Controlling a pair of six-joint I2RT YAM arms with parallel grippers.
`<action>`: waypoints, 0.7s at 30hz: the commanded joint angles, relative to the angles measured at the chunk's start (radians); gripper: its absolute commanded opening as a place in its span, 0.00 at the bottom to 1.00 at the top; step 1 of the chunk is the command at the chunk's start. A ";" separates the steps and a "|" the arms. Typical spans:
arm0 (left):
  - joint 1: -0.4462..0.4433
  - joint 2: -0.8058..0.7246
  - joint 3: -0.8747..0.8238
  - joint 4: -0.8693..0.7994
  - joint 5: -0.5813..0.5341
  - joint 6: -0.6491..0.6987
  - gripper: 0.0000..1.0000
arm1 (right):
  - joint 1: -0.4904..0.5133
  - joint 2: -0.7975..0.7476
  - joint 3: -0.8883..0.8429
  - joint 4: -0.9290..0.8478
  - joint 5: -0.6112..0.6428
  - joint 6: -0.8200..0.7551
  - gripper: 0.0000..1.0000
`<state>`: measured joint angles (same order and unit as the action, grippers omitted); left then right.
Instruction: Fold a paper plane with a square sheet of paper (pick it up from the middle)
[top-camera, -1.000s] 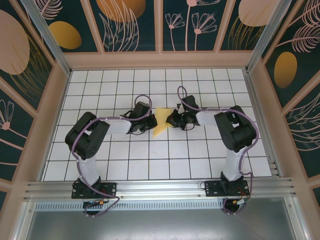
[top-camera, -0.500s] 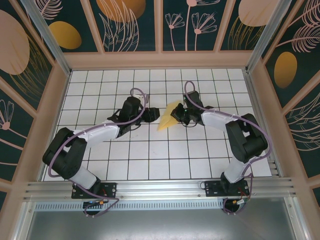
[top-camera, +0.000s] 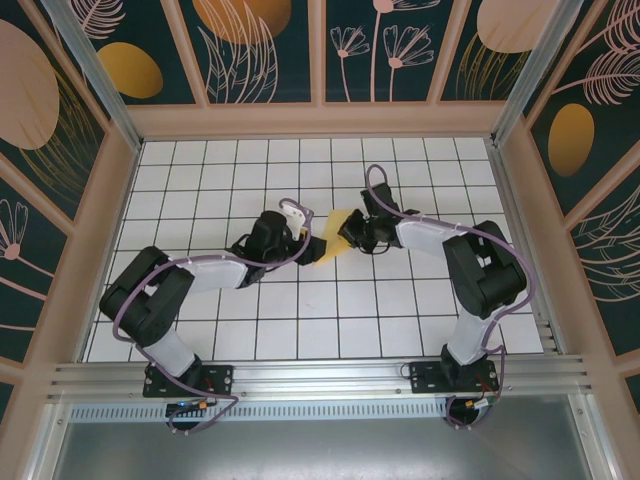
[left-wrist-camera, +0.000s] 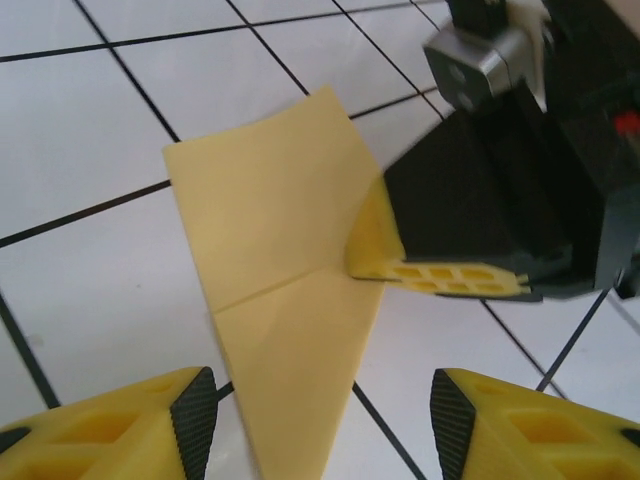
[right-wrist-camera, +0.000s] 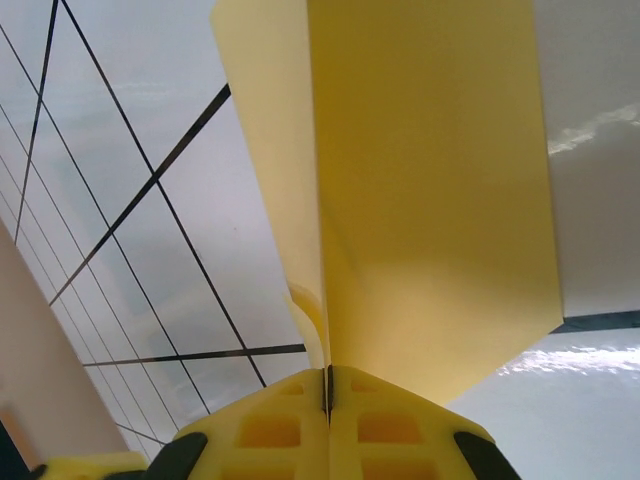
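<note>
The white tiled table (top-camera: 200, 330) has not changed, but the left arm (top-camera: 200, 272) has. A second ago it was bent close to its base with its fingers shut at the left edge of the yellow paper (top-camera: 333, 240). Now it is higher, and the left gripper (left-wrist-camera: 322, 415) has let go. Its jaws stand about half open and hold nothing, with the point of the paper between them.

The right gripper (top-camera: 352, 232) has kept its jaws fully closed on the right edge of the folded paper (left-wrist-camera: 280, 270), which it holds slightly raised near the middle of the table.

I think one fold is finished and the left side is looking for a new grip. There is no container here.
</note>
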<state>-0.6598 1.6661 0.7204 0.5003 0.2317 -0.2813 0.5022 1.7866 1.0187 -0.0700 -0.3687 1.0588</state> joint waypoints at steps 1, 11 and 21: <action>-0.046 0.040 -0.005 0.110 -0.067 0.135 0.60 | 0.004 0.023 0.050 -0.041 -0.033 0.040 0.00; -0.057 0.146 0.018 0.150 -0.101 0.221 0.48 | 0.004 0.052 0.102 -0.091 -0.070 0.043 0.00; -0.057 0.192 0.019 0.204 -0.127 0.207 0.26 | 0.004 0.063 0.120 -0.113 -0.084 0.041 0.00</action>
<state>-0.7143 1.8477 0.7208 0.6445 0.1219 -0.0826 0.5022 1.8339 1.1069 -0.1429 -0.4274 1.0840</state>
